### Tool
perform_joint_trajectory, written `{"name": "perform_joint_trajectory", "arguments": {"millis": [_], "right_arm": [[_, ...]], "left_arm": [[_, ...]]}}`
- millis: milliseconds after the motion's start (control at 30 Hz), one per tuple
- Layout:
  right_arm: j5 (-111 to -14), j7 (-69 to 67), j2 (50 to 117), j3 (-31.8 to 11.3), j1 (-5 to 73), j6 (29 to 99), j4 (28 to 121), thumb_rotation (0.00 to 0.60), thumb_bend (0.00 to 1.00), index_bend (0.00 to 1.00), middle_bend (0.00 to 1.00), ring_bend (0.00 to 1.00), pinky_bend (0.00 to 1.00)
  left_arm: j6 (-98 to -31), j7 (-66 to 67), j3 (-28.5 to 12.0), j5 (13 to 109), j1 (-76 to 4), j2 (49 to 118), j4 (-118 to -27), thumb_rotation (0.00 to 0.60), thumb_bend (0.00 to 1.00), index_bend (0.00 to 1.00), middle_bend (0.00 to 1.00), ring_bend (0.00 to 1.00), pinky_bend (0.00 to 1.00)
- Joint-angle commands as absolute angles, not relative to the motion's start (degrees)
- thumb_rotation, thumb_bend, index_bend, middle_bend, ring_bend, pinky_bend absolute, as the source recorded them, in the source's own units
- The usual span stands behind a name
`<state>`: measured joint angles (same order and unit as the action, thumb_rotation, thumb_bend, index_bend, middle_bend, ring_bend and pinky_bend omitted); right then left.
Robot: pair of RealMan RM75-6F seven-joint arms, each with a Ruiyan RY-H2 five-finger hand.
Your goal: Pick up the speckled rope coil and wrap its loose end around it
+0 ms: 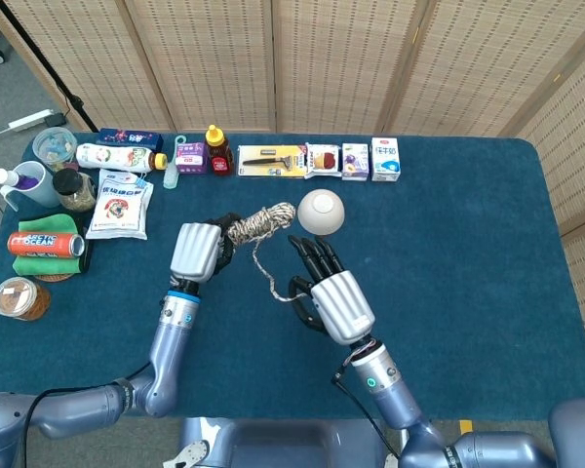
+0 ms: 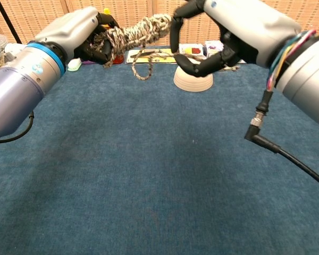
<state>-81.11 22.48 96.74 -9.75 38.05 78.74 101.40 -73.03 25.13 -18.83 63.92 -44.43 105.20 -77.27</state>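
Observation:
My left hand (image 1: 199, 253) (image 2: 81, 33) grips one end of the speckled rope coil (image 1: 262, 221) (image 2: 137, 32) and holds it above the blue table, pointing roughly level toward the right. The loose end (image 1: 265, 275) (image 2: 142, 68) drops from the coil in a slack loop and runs to my right hand (image 1: 333, 300) (image 2: 231, 31). That hand pinches the strand between thumb and a finger, just right of the coil's free tip in the chest view. Where the strand passes inside the right hand is hidden.
An upturned white bowl (image 1: 322, 211) (image 2: 193, 79) sits just beyond the hands. Along the back edge stand small boxes (image 1: 355, 160), a tool pack (image 1: 271, 159) and a honey bottle (image 1: 215, 149). Packets, cans and jars (image 1: 45, 244) crowd the left side.

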Motion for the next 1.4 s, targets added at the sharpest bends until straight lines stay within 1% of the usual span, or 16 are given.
{"name": "perform_joint_trajectory", "arguments": {"millis": [33,167,267,333,567,833,1200,1400], "right_arm": [[-80.1,25.8,96.3,-11.6,38.9,76.8,106.1,0.600,0.49,0.76,0.00,0.00,0.00],[-77.6,28.7,96.5,-13.8,40.0,75.3,109.9,0.600,0.49,0.76,0.00,0.00,0.00],[-76.7,31.0,96.9,-15.0,40.7,74.8,110.8,0.600,0.49,0.76,0.00,0.00,0.00],[-76.2,31.9,97.3,-15.6,41.2,74.6,110.9,0.600,0.50,0.76,0.00,0.00,0.00],[-71.2,36.8,99.2,-19.8,44.1,73.0,110.0,0.600,0.50,0.76,0.00,0.00,0.00],[-67.1,42.8,100.0,-23.8,47.5,73.0,107.9,0.600,0.49,0.76,0.00,0.00,0.00],[-62.8,47.5,98.7,-26.5,51.1,72.3,105.3,0.600,0.50,0.76,0.00,0.00,0.00],[-61.3,48.6,97.9,-27.1,52.6,71.8,103.5,0.600,0.50,0.76,0.00,0.00,0.00]], "left_arm": [[-72.7,26.6,-18.1,64.2,-44.8,106.1,-76.4,0.600,0.65,0.80,0.60,0.59,0.68],[-72.3,27.4,-17.3,64.6,-44.8,106.6,-76.2,0.600,0.65,0.80,0.60,0.59,0.68],[-72.1,27.8,-16.5,65.4,-44.7,106.5,-76.3,0.600,0.65,0.80,0.60,0.59,0.68],[-71.8,27.9,-15.9,66.1,-44.7,106.2,-76.5,0.600,0.65,0.80,0.60,0.59,0.68],[-70.7,28.8,-12.2,69.4,-43.7,103.8,-78.8,0.600,0.65,0.80,0.60,0.59,0.68],[-68.7,29.7,-10.1,70.8,-42.9,100.8,-82.5,0.600,0.65,0.81,0.60,0.59,0.68],[-62.0,26.8,-7.8,71.8,-43.5,95.7,-84.4,0.600,0.65,0.81,0.60,0.59,0.68],[-59.4,24.0,-7.0,73.1,-44.0,93.8,-85.4,0.600,0.65,0.81,0.60,0.59,0.68]]}}
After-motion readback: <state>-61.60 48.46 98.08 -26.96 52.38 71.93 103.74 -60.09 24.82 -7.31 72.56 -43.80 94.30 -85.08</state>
